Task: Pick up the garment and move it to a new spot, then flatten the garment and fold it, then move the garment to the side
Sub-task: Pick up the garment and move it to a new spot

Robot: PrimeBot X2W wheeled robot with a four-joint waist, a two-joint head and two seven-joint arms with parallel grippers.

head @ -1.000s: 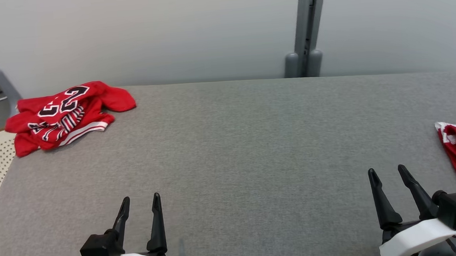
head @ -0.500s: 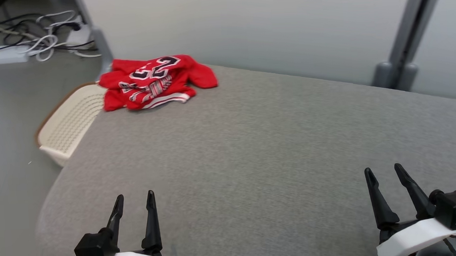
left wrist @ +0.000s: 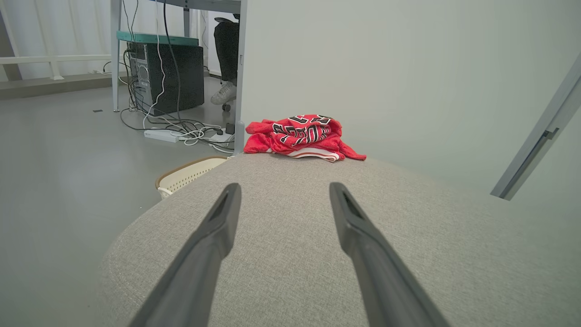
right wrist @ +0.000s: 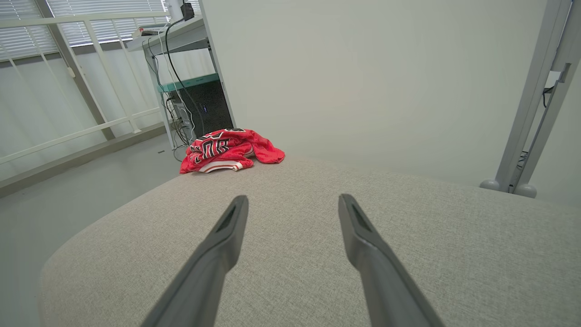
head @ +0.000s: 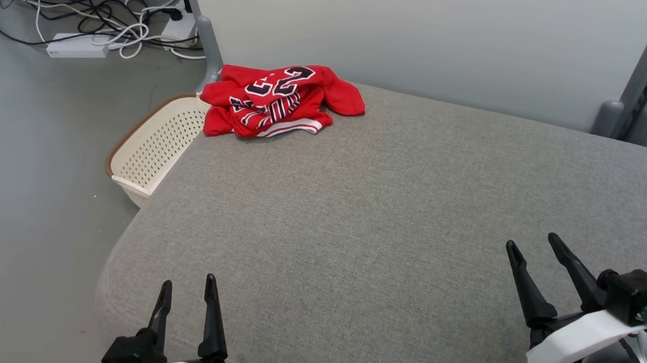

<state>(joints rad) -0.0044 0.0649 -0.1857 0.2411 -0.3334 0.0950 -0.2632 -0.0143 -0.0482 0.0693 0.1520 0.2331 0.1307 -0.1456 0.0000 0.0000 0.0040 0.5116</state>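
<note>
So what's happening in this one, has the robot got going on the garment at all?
Nothing is being handled yet. A crumpled red jersey lies at the far left corner of the grey padded table, with a cream basket just beside that corner. The left gripper and right gripper are both open and empty above the table's near part, well short of the jersey.
</note>
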